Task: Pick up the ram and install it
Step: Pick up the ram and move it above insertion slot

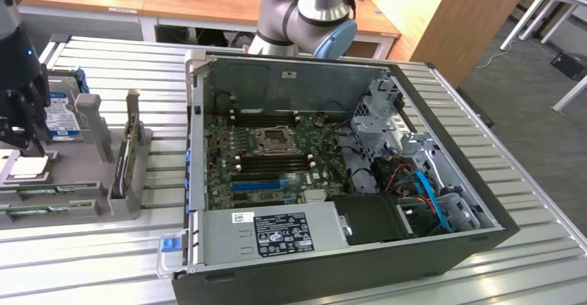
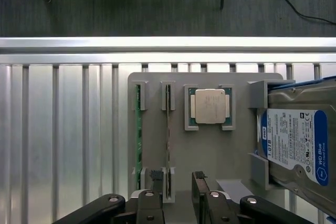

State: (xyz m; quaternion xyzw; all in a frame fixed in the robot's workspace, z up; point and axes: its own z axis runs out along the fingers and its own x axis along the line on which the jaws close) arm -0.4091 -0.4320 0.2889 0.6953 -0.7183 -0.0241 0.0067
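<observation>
Ribbed alu table (image 1: 541, 243) w/ open PC case (image 1: 275, 78) & grey parts tray (image 2: 210, 156) nearby, both directly on top.

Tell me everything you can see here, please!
ram sticks: two, green, on edge in holder slots
chip: one, silver, in holder's square pocket
hard drive: one, silver with blue-white label, holder's end
holder: one, grey, on the table
computer: one, black, open, on the table
table: one, silver, slatted
arm: one, silver and blue, behind the computer
claw: one, black, open, over the holder near the ram sticks
</observation>
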